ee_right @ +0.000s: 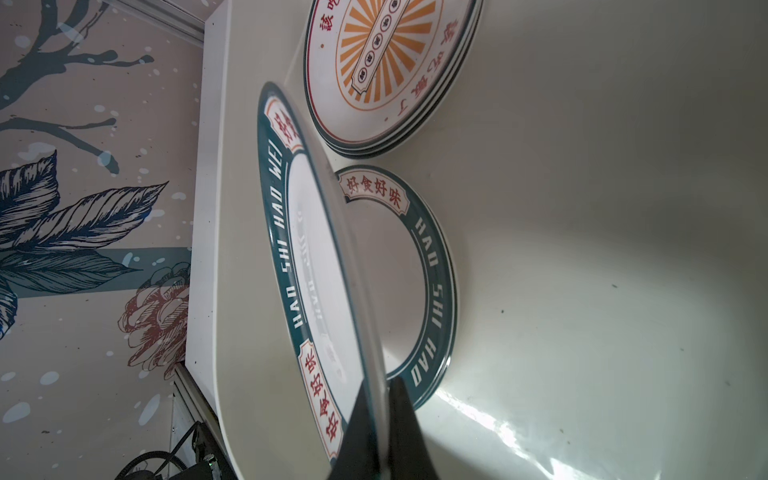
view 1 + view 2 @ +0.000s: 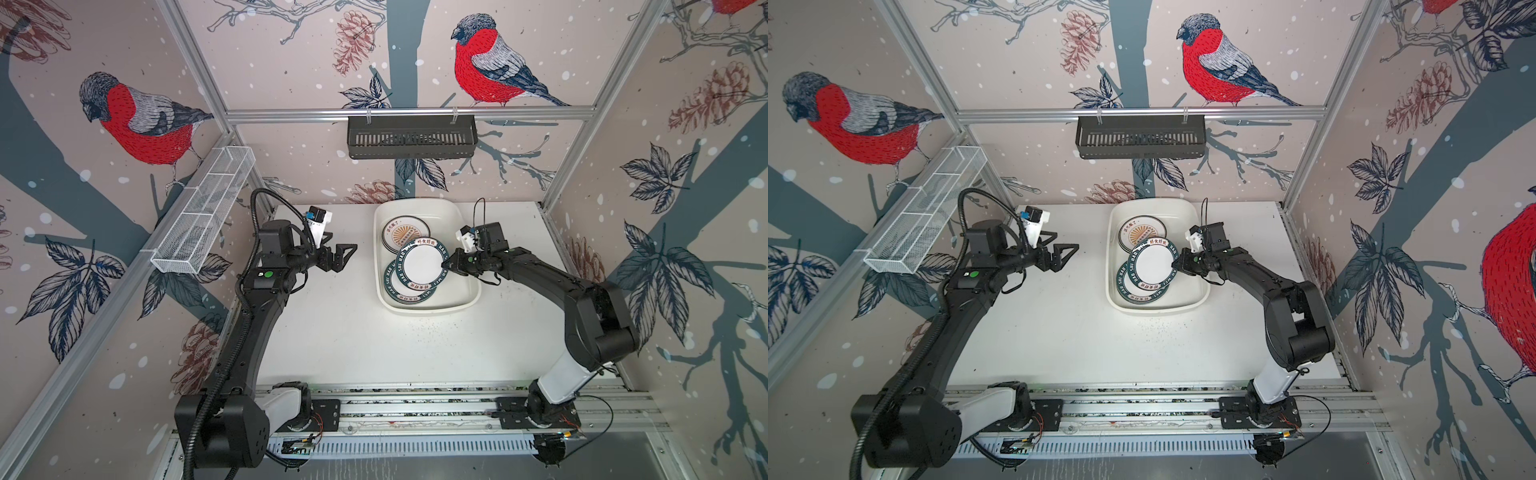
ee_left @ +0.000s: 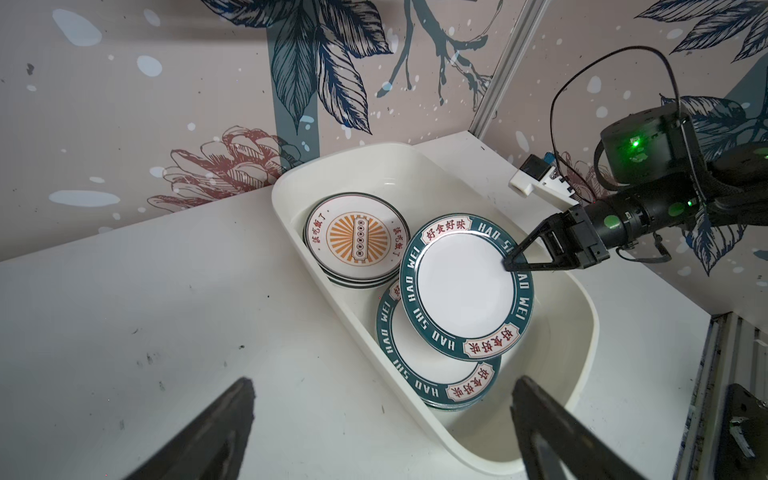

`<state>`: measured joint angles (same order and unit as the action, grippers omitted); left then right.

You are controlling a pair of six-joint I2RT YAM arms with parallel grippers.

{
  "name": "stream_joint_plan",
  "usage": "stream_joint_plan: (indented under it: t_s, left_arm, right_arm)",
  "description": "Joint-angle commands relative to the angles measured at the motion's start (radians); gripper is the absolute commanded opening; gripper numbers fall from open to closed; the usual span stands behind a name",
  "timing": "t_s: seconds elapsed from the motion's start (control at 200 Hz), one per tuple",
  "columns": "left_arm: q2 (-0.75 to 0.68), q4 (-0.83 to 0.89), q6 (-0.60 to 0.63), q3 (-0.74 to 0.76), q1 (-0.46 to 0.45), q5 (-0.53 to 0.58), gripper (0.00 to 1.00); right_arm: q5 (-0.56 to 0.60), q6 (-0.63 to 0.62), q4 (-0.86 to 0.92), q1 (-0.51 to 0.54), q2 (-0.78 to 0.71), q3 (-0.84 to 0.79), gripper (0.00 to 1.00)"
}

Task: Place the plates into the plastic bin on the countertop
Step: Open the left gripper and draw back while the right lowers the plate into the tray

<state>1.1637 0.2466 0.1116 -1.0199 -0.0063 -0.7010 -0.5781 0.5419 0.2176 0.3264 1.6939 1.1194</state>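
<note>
The plastic bin [image 2: 432, 308] [image 2: 1158, 309] [image 3: 552, 436] sits on the countertop [image 2: 332, 332]. My right gripper [image 2: 445, 266] [image 2: 1177, 266] [image 3: 509, 264] [image 1: 380, 386] is shut on the rim of a teal lettered plate [image 2: 419, 266] [image 2: 1152, 266] [image 3: 461, 286] [image 1: 307, 249], held tilted inside the bin. Under it lies a stack of like plates [image 2: 399, 293] [image 3: 415, 365] [image 1: 432, 270]. Behind that is a sunburst stack [image 2: 405, 235] [image 3: 353, 237] [image 1: 386, 62]. My left gripper [image 2: 344, 242] [image 2: 1066, 241] [image 3: 382, 382] hovers open and empty, left of the bin.
A black slotted basket [image 2: 411, 137] hangs on the back rail. A white wire-mesh tray [image 2: 203, 212] hangs on the left rail. Aluminium rails [image 2: 415, 409] carrying both arm bases run along the front edge.
</note>
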Motion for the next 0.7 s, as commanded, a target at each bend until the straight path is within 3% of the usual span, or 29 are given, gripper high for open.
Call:
stream_joint_plan:
  t_s: [0.0, 0.18, 0.695]
  left_arm:
    - [-0.010, 0.002, 0.021, 0.004, -0.002, -0.003, 0.95]
    - [0.001, -0.025, -0.018, 0.017, -0.002, -0.061, 0.95]
    - [0.008, -0.028, -0.015, 0.017, -0.002, -0.074, 0.95]
  right_arm:
    - [-0.054, -0.021, 0.004, 0.001, 0.028, 0.026, 0.05]
    - [-0.075, -0.015, 0.006, 0.007, 0.071, 0.043, 0.06]
    - [-0.057, -0.031, 0.040, 0.016, 0.116, 0.056, 0.10]
